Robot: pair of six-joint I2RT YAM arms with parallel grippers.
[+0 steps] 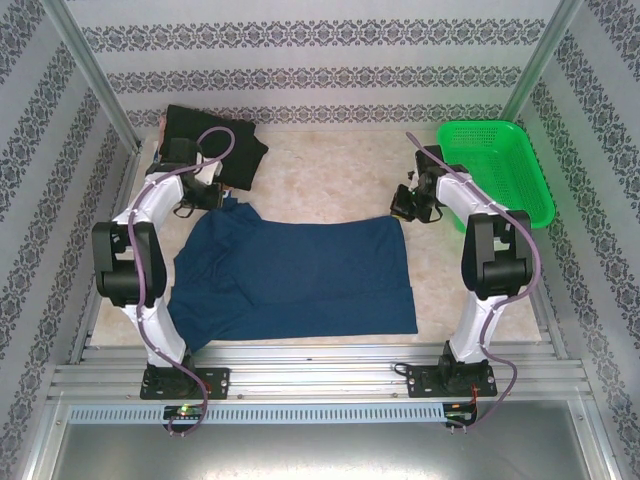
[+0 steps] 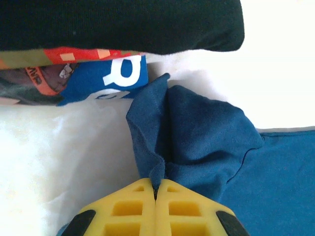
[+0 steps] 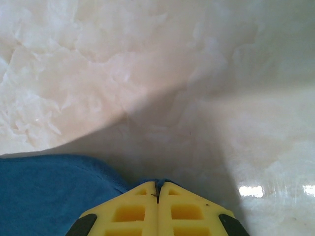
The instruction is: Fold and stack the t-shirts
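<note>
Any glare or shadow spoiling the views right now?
Right wrist: glare spots on the table, broad shadow ahead of the right hand. Left wrist: table washed out white, navy shirt sharp. Top view: evenly lit.

A green mesh basket [image 1: 500, 170] sits at the table's [image 1: 330, 175] far right corner.

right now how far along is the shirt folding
Done: a folded black cloth t-shirt lies on a multicoloured printed t-shirt at the far left corner. In hand: the navy blue cloth t-shirt lies spread out, left claw and right claw each pinching its far edge. Left: folding it and adding it to the stack.
</note>
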